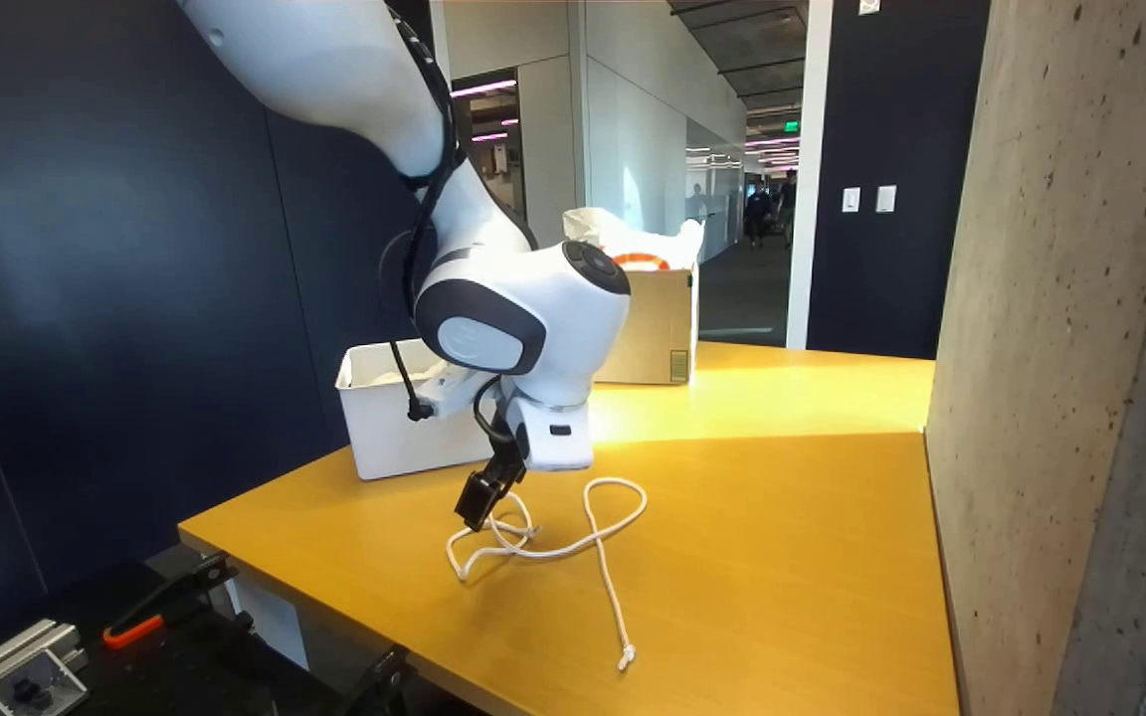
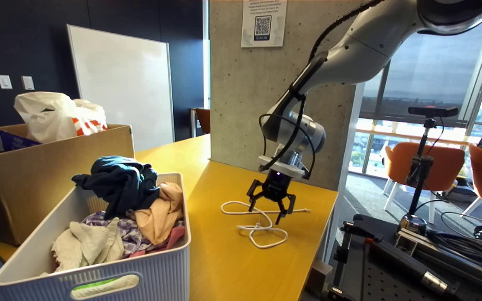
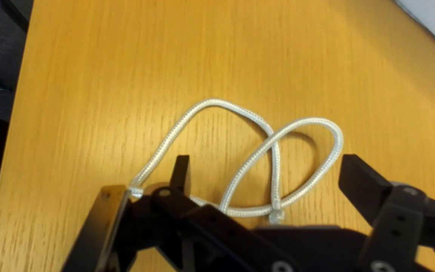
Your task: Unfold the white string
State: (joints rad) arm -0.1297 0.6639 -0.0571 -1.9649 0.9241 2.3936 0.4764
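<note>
Currently your claw (image 2: 265, 214) hangs above the surface (image 2: 232, 276), its jaws wide apart and gripping nothing. Beneath it lies the white string (image 1: 597, 538), looped and crossing itself, one knotted end (image 1: 626, 655) trailing out past the claw; you can't tell whether the two touch. Off to the claw's side and apart from it, you have the white bin (image 2: 163, 274), loaded with fabric: a dark blue cloth (image 2: 119, 184) heaped on top, a peach cloth (image 2: 157, 215) beside it, and a cream cloth (image 2: 82, 244), a checked purple cloth (image 2: 130, 235) and a reddish cloth (image 2: 176, 238) lower down. Farther from the claw stands the cardboard box (image 2: 57, 184), white bags (image 2: 50, 117) rising above its rim and a blue object (image 2: 15, 141) partly in view.
</note>
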